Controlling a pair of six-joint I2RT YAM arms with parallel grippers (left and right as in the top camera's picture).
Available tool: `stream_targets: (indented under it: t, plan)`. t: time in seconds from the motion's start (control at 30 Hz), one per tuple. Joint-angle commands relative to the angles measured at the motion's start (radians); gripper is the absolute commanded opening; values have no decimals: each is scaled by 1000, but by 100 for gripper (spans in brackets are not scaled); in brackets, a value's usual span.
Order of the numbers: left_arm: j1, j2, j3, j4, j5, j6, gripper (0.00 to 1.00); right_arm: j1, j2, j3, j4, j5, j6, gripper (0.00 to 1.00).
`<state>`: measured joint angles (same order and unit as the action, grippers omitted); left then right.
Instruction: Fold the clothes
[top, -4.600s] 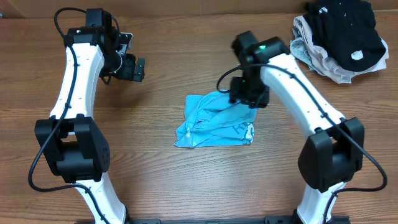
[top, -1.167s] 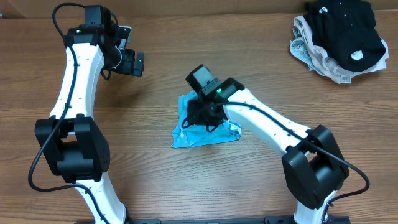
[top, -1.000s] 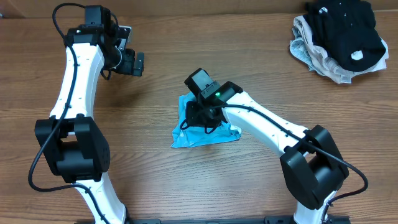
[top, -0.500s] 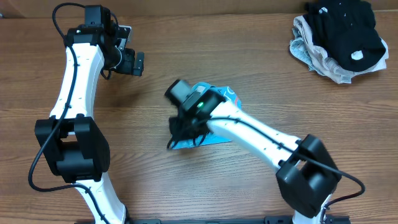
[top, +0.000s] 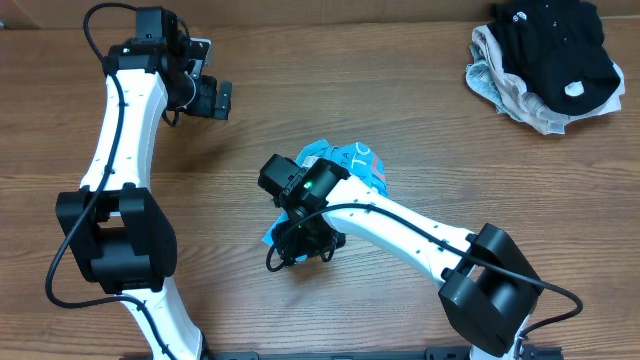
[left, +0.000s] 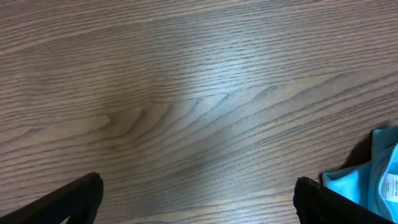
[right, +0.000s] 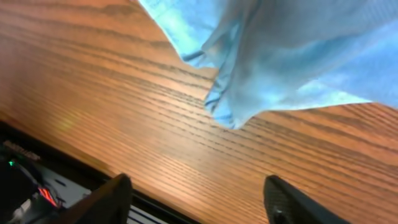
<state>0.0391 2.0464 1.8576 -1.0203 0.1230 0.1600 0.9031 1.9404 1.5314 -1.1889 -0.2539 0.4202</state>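
**blue garment bunched mid-table, both grippers spread**

the light blue garment (top: 347, 159) lay crumpled near the middle of the wooden table (top: 420, 80). most of it was tucked under the right arm (top: 400, 215). from overhead it showed as a rumpled patch on the far side of the arm, with white printed marks on it. a small blue corner also peeked out to the left of the right gripper (top: 305, 240). no clean fold line or flat edge could be seen.

the overhead view did not show how the right gripper's jaws stood, since the wrist body covered them. the right wrist camera did: the right gripper (right: 196, 200) had its two fingers (right: 102, 202) set wide apart with only bare wood between them. the garment (right: 280, 56) filled the upper part of that view, creased, one corner drooping toward the table.

the left gripper (top: 213, 99) sat at the far left, well apart from the garment. its own camera showed the left gripper (left: 198, 198) with fingertips (left: 78, 194) spread and nothing held. at the right edge of that view appeared a strip of the blue cloth (left: 376, 180) bearing a white label (left: 392, 185).

a pile of clothes (top: 545, 55), black on top of pale fabric, lay at the far right corner.
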Motion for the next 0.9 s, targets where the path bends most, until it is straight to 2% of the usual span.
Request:
stream_targets:
  t: [0.0,0.17,0.33,0.53,0.67,0.77,0.8,0.87]
  plan:
    - [-5,-6,-5,4,8,-10,100,-42,-45,41,19,71,67,74]
    - [-5,-6,-5,10,8,-10,100,-149,-61,106,144,186,74,72]
    - [-5,-6,-5,15,-3,-10,100,-219,-22,106,231,237,121,60]
    - [-5,-6,-5,16,-3,-10,100,-233,15,106,185,229,177,57]
    - [-5,-6,-5,24,-3,-10,100,-220,34,106,180,200,185,48]
    - [-5,-6,-5,23,-3,-10,100,-217,71,106,163,158,195,47]
    - [-5,-6,-5,23,-3,-10,100,-217,83,106,158,139,195,45]
    - [-5,-6,-5,23,-3,-10,100,-217,93,106,153,121,194,35]
